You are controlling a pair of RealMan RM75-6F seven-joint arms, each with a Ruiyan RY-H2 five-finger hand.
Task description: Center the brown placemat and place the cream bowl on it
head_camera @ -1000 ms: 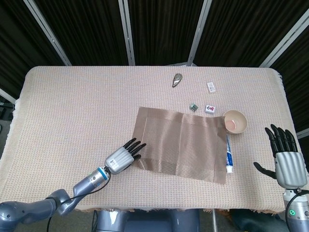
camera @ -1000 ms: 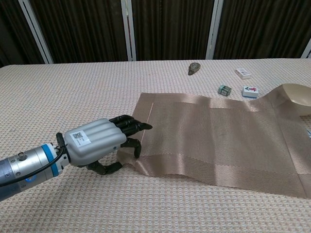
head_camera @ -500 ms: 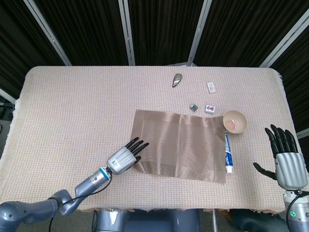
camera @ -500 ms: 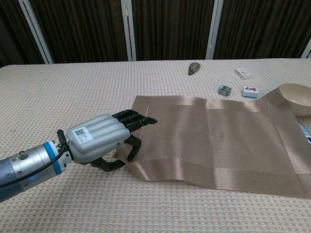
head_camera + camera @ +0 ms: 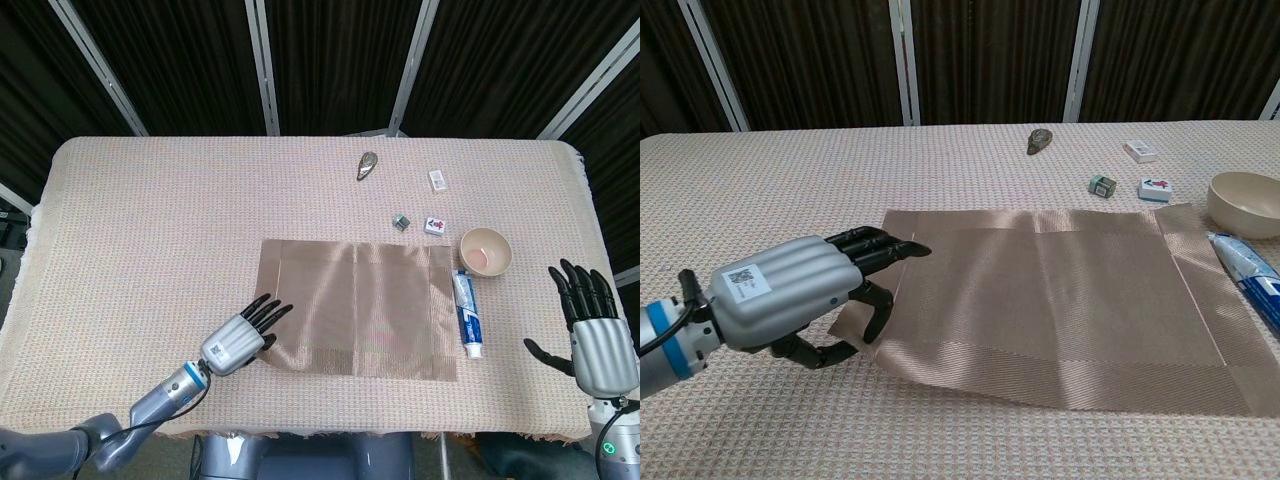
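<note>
While the left robot hand (image 5: 790, 300) pinches the brown placemat (image 5: 355, 308) at its near-left corner, the mat lies mid-counter (image 5: 160, 230), rippling (thin, floppy weave: drag by an edge). Right robot hand (image 5: 598, 335) hangs spread, empty. Cream bowl (image 5: 485, 251) sits off the far-right corner; rigid, likely light, so take it by the rim.

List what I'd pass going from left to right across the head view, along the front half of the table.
left hand → brown placemat → toothpaste tube → cream bowl → right hand
</note>
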